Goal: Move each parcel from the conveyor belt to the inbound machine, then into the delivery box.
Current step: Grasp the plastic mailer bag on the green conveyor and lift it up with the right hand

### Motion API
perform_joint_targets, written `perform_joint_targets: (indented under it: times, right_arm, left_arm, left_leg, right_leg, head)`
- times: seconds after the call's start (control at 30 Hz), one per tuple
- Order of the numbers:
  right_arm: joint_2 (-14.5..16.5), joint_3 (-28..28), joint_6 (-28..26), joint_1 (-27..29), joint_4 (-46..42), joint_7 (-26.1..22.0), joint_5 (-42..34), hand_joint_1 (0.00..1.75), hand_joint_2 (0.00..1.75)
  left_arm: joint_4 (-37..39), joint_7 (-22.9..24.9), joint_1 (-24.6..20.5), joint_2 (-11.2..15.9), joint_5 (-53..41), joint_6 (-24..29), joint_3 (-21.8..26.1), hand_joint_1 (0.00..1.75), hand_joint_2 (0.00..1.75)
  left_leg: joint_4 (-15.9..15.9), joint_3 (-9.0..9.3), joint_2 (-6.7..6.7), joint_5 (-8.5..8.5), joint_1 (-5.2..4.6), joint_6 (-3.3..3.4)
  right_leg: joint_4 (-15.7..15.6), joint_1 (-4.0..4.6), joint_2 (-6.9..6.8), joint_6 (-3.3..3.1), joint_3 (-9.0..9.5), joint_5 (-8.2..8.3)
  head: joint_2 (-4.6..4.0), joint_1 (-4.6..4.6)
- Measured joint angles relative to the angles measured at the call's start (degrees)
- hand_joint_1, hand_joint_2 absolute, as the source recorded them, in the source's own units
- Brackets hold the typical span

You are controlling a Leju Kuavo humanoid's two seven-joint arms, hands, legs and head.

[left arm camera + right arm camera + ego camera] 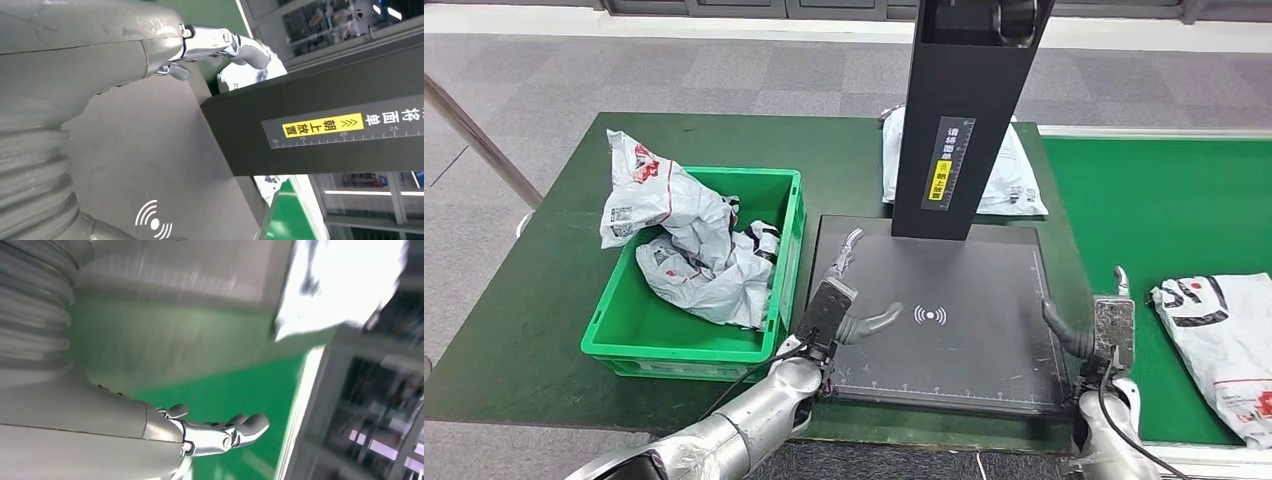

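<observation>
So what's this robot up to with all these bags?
It is sorting parcels, and right now both hands are empty. The left hand hangs open over the left edge of the dark scanner plate, which has nothing on it; the right hand is open at its right edge. The green delivery box already holds a few white parcels. One parcel waits on the green conveyor belt, and another parcel lies behind the scanner's post.

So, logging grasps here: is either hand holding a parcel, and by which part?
Nothing is held: the left hand and right hand are both open and empty.
</observation>
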Motion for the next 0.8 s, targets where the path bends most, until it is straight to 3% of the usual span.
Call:
perform_joint_targets:
  times: [0.17,0.27,0.47,0.63,0.8]
  right_arm:
    - [-3.8,-4.6,-7.7,-2.1,8.2,2.7,6.2,0.0,1.75]
    - [-6.0,-6.6,-9.6,-3.7,13.6,4.7,9.7,0.0,1.75]
    - [-9.0,-14.2,-9.9,-5.4,20.1,16.2,30.6,0.0,1.75]
    - [-10.2,-20.0,-9.9,-6.0,22.8,20.7,37.8,0.0,1.75]
    - [-11.3,-24.3,-5.7,-6.9,26.7,30.9,45.2,0.0,1.75]
  left_arm:
    - [0.1,0.0,0.1,0.0,-0.9,-0.4,0.0,0.0,1.75]
    - [0.1,0.0,0.3,0.0,-2.3,-0.3,0.2,0.0,1.75]
    - [0.1,0.0,1.0,0.0,-5.1,-1.0,1.7,0.0,1.75]
    - [-0.1,0.0,1.2,0.0,-5.5,-1.3,2.5,0.0,1.75]
    - [-0.2,0.0,1.3,0.0,-5.8,-1.8,2.8,0.0,1.75]
  left_leg:
    - [0.0,-0.04,-0.03,-0.01,-0.05,0.01]
    - [0.0,-0.04,-0.03,-0.02,-0.1,0.03]
    - [0.0,-0.04,-0.08,-0.02,-0.11,0.03]
    - [0.0,-0.03,-0.05,-0.02,-0.11,0.04]
    - [0.0,-0.04,-0.07,-0.02,-0.11,0.05]
  right_leg:
    - [0.0,-0.04,-0.02,0.01,0.02,0.0]
    - [0.0,-0.09,-0.02,0.01,0.02,0.0]
    - [0.0,-0.1,-0.06,0.02,0.01,0.0]
    - [0.0,-0.1,-0.02,0.02,0.0,0.0]
    - [0.0,-0.1,-0.05,0.02,0.01,-0.01]
  head:
    - [0.0,0.01]
    - [0.0,0.01]
    - [0.0,0.01]
    - [0.0,0.0]
    - [0.0,0.01]
